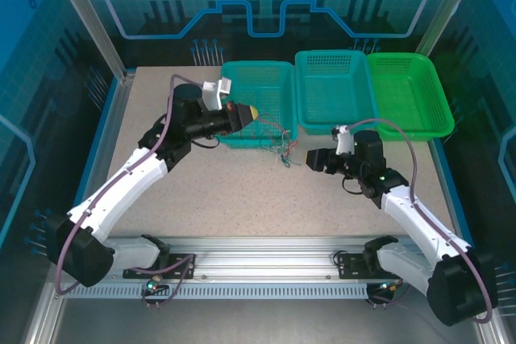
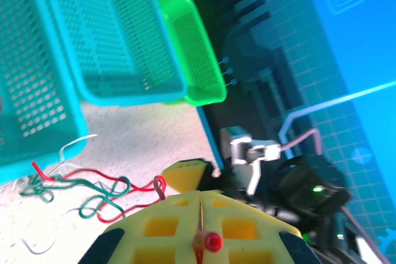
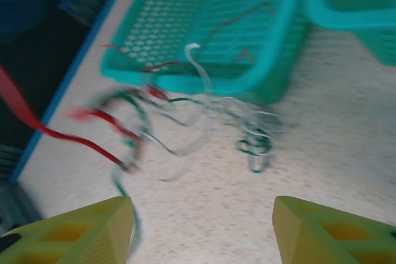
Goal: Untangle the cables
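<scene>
The cables (image 1: 278,148) lie as a loose tangle of thin red, green and whitish wires on the table, just in front of the left teal basket (image 1: 256,66). My left gripper (image 1: 246,110) hovers by that basket's front left, its yellow jaws (image 2: 201,205) shut on a red cable whose end (image 2: 213,241) pokes out of the seam. The tangle (image 2: 93,193) trails away from it to the right. My right gripper (image 1: 313,159) stands just right of the tangle. In the right wrist view that gripper (image 3: 201,214) is open, empty, above bare table short of the blurred wires (image 3: 185,122).
A second teal basket (image 1: 332,58) and a green basket (image 1: 411,90) stand in a row to the right of the first, at the back of the table. One whitish wire (image 3: 198,66) hangs over the first basket's front wall. Bare tabletop (image 1: 242,199) lies in front.
</scene>
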